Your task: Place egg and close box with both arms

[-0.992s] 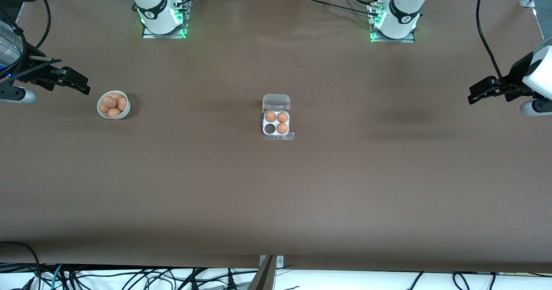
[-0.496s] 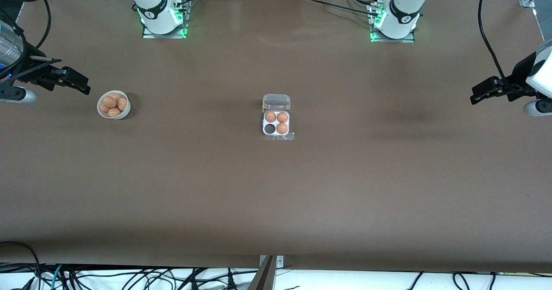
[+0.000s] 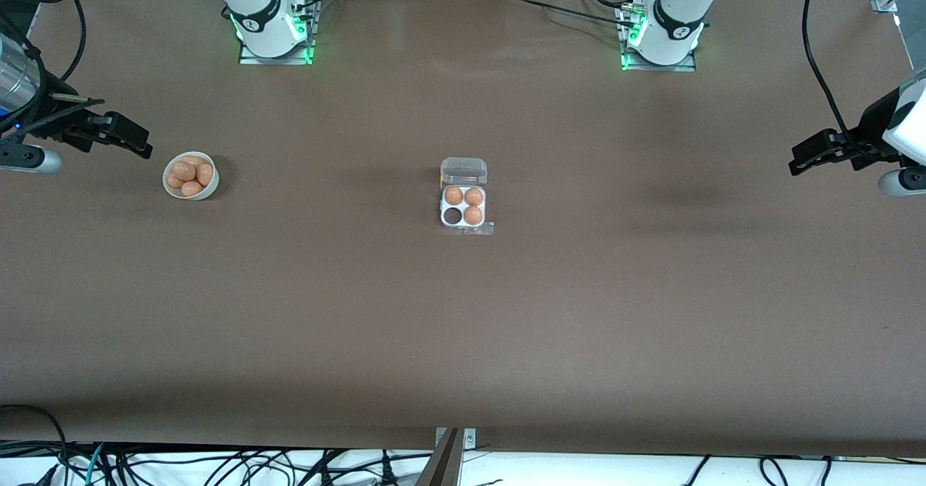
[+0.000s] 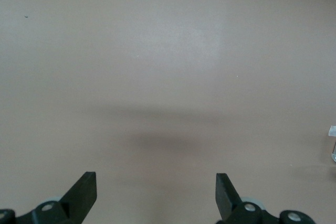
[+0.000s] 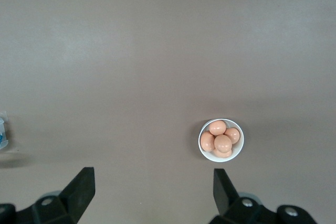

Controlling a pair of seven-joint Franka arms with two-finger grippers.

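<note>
Box (image 3: 464, 207) sat mid-frame, lid up, one lower cell empty. Both grippers were spread and empty: right gripper (image 3: 139, 144) near bowl (image 3: 190, 176) of eggs (image 3: 189, 174), left gripper (image 3: 794, 163) waiting at frame edge. Advice: descend centred over the topmost egg.

Matt brown table (image 3: 579, 312), smooth throughout. The box (image 3: 464, 206) shows a whitish plastic tray and an open clear glossy lid. The white bowl (image 3: 189, 176) holds smooth, matt tan eggs (image 5: 220, 138).
</note>
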